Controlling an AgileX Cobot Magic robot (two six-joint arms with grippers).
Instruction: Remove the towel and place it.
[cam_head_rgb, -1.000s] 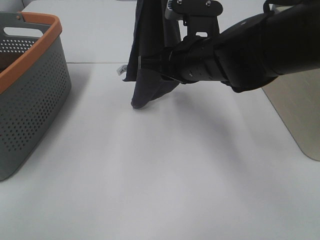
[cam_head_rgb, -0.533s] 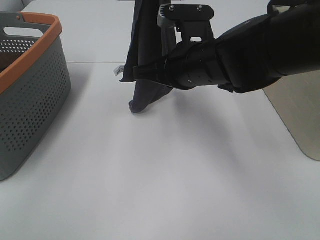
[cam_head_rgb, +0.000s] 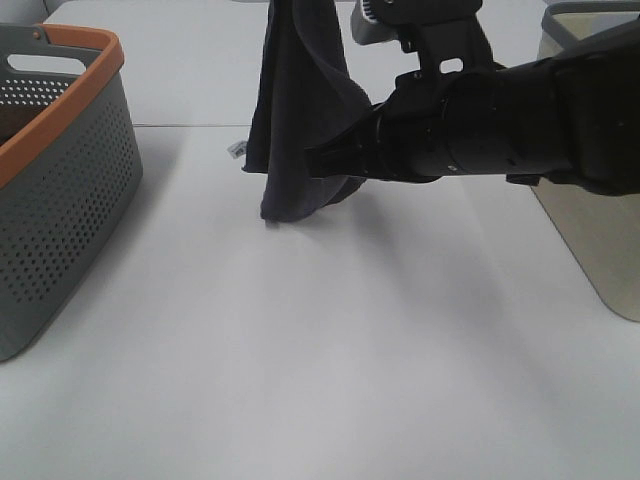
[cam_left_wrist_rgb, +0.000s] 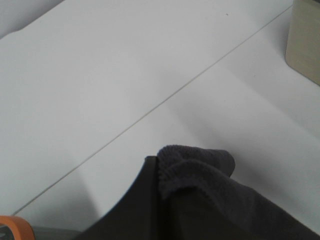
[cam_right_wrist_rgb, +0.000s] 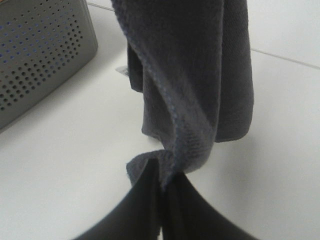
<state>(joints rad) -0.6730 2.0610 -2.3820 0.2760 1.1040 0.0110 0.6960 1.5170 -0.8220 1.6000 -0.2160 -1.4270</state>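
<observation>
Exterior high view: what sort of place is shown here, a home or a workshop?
Most likely a robot test bench for laundry handling, not a home: a plain white table, a grey perforated basket with an orange rim, and a dark towel pinched by the right pincer.

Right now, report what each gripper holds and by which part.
Both hold the towel. The left gripper pinches a bunched fold at its upper end, from which it hangs; the right gripper pinches a hemmed edge low on the hanging cloth.

Light: bright, even — white tabletop (cam_head_rgb: 300, 350) nearly washed out.
Shadows: soft, faint, 4 o'clock from the towel (cam_head_rgb: 295, 120).
Focus: right pincer (cam_right_wrist_rgb: 161, 177) blurred up close.
</observation>
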